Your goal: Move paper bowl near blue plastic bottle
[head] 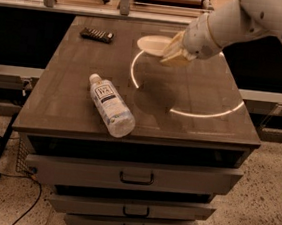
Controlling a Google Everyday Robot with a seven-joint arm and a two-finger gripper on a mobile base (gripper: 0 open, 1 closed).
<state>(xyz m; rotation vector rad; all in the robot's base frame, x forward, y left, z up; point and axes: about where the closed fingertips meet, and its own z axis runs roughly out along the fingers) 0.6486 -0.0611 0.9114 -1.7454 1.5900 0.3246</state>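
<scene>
The paper bowl is off-white and shallow. It hangs tilted above the far middle of the dark table, held by its right rim. My gripper is shut on that rim, coming in from the upper right on the white arm. The blue plastic bottle lies on its side at the front left of the table, cap toward the far left, label up. The bowl is well behind and to the right of the bottle.
A small dark remote-like object lies at the table's far left corner. A bright ring of light marks the table's right half. Drawers sit below the top. A shelf rail runs behind.
</scene>
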